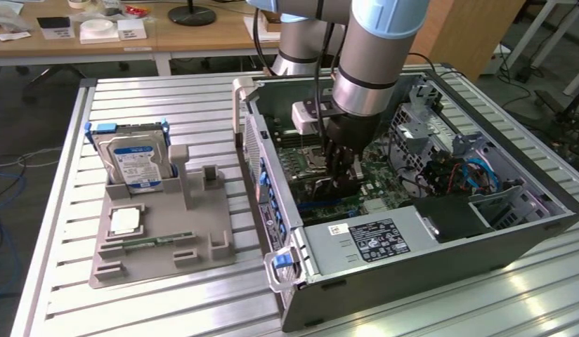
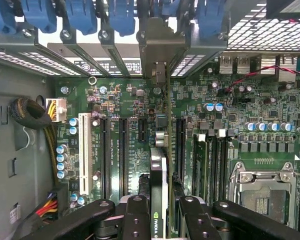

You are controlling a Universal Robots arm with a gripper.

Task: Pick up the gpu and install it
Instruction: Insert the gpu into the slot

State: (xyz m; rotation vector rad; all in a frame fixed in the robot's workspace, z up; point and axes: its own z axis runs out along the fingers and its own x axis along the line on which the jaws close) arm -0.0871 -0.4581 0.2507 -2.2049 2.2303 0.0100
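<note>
The gpu (image 2: 159, 200) stands on edge inside the open computer case (image 1: 514, 232), held between the gripper's (image 2: 159, 215) 2 black fingers (image 2: 135, 220), which are closed narrowly on its thin body. In the wrist view the card shows a black cooler edge with a pale logo and a slim green board edge, running toward the pale metal end bracket (image 2: 157, 50) at the rear slot row. It sits over the motherboard (image 2: 225, 130), in line with the long black expansion slots (image 2: 124, 150); whether it is seated cannot be told.

The arm (image 1: 379, 49) comes down steeply from above into the middle of the case, its pale blue and silver wrist vertical, black gripper (image 1: 341, 172) pointing straight down at the board.

The case is dark sheet metal with perforated panels and lies on its side at the bench's (image 1: 158, 91) right half in the exterior view. The bench is ribbed aluminium. Near its left edge a grey moulded fixture tray (image 1: 214, 217) holds an upright silver hard drive (image 1: 132, 165) with a blue-white label, 1 square processor (image 1: 126, 222) and 1 narrow green memory stick (image 1: 149, 243).
</note>
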